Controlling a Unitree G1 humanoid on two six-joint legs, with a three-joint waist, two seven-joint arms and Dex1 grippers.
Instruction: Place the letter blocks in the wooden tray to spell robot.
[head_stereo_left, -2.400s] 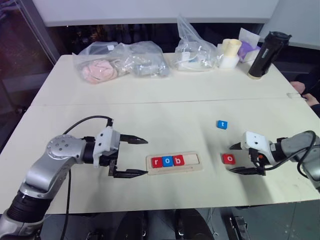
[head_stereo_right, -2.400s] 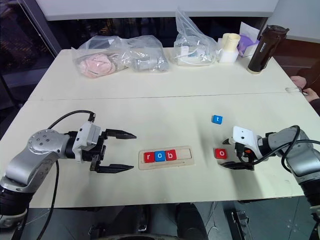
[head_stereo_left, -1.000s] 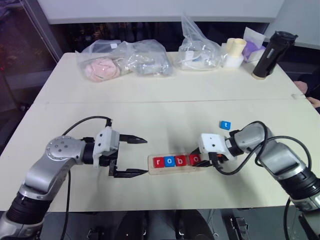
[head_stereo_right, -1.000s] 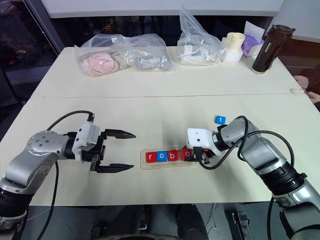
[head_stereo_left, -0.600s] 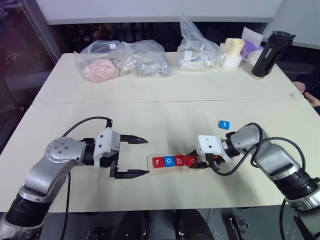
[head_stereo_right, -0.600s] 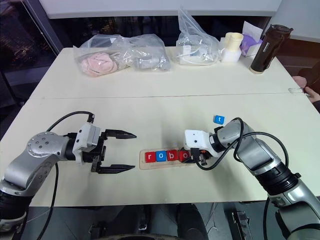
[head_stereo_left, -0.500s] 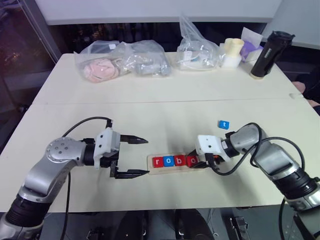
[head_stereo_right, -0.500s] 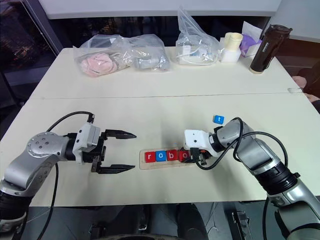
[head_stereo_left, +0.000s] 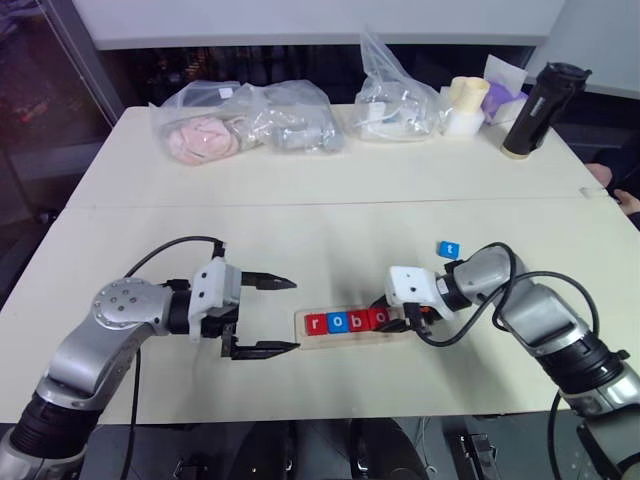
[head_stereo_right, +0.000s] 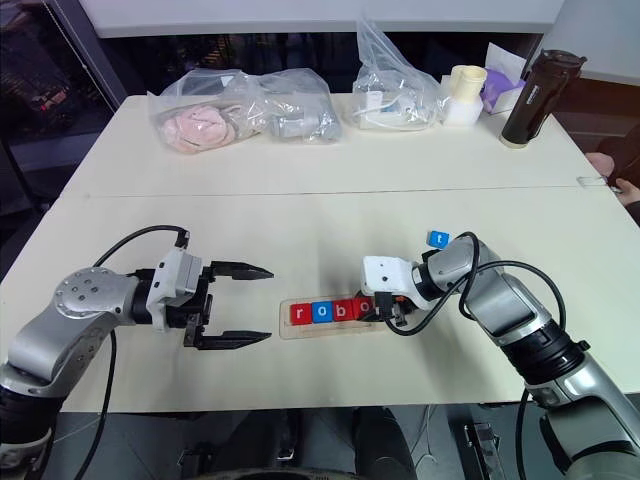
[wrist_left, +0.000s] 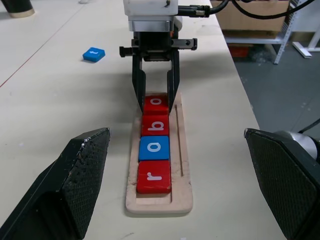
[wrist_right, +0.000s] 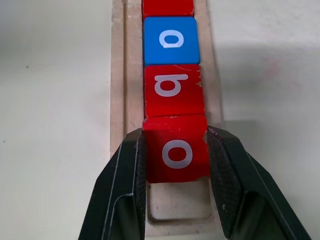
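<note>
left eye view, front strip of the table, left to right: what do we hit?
left end effector, open → wooden tray → red r block → blue o block → red b block → red o block → right end effector, shut on that o → blue t block.

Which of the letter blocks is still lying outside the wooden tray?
The blue t block: it lies alone on the table, while the other four sit in the wooden tray.

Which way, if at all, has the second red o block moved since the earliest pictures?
Yes. The red o block has moved left, from the bare table below the blue t block into the wooden tray, next to the b.
</note>
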